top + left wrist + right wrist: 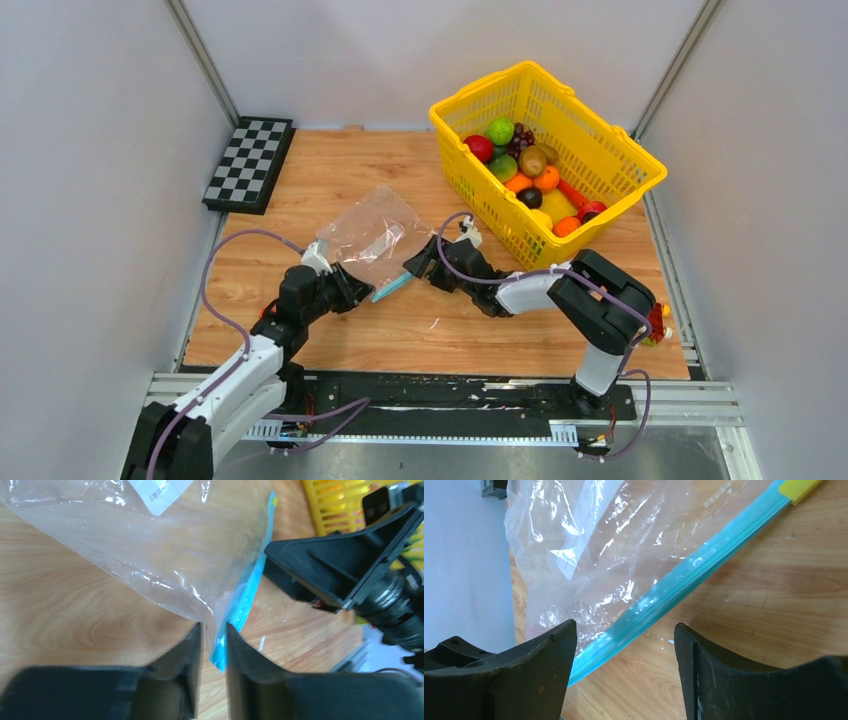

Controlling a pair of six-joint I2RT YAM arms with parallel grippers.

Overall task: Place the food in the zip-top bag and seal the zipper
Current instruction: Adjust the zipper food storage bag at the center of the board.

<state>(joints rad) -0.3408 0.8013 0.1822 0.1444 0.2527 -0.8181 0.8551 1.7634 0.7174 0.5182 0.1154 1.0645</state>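
Left hand [215,635], opening around a corner of the one clear, crinkly plastic zip-top bag [372,235] lying on the wooden table [420,330]. Its straight teal-blue zipper [684,575] runs lengthwise to the nearer, released right hand [624,635], which straddles it. One yellow mesh basket [610,150] holds the fruit [530,170].

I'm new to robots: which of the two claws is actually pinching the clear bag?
Neither: the left gripper is opening around a corner of the zip-top bag, while the right gripper stands open near the zipper.
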